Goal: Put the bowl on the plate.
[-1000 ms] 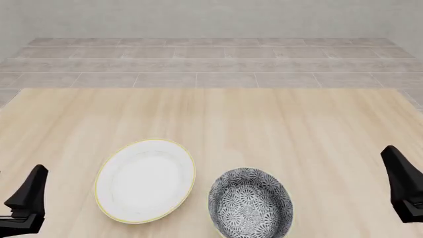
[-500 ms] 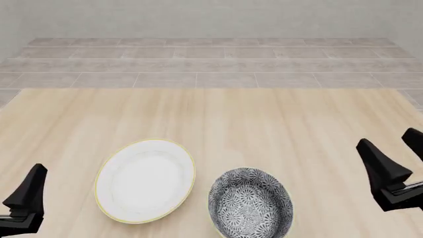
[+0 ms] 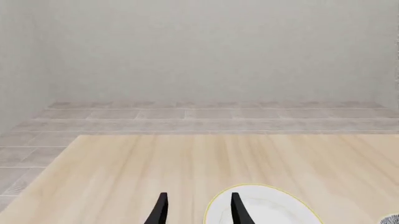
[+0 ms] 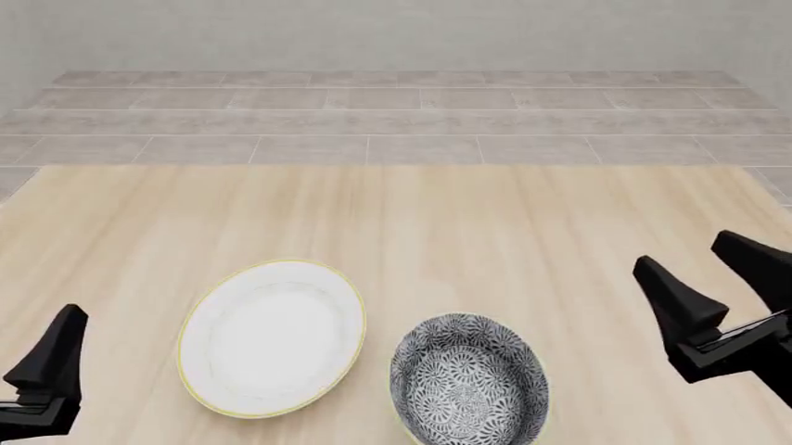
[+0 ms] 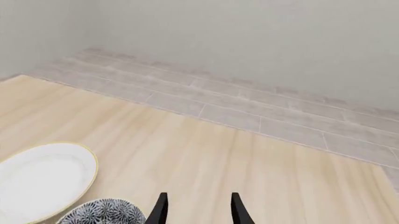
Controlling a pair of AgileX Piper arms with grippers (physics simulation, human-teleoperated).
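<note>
The bowl (image 4: 470, 382), deep and covered in a grey-and-white floral pattern, sits on the table near the front edge, right of centre. Just left of it lies the plate (image 4: 273, 337), plain white with a thin gold rim; the two stand apart. My right gripper (image 4: 684, 253) hovers to the right of the bowl, open, nothing between its fingers. At the front left corner my left gripper (image 4: 57, 341) is also empty, left of the plate. The left wrist view shows the left gripper (image 3: 198, 201) open, beside the plate (image 3: 268, 211). The right wrist view shows the right gripper (image 5: 197, 200), the bowl (image 5: 103, 213) and the plate (image 5: 42, 180).
The light wooden table (image 4: 409, 222) stretches away beyond the dishes. Behind it lie a grey tiled floor (image 4: 371, 111) and a plain wall.
My right gripper has moved left and further into the front view, both fingers now showing, closer to the bowl. The left gripper, bowl and plate have stayed put.
</note>
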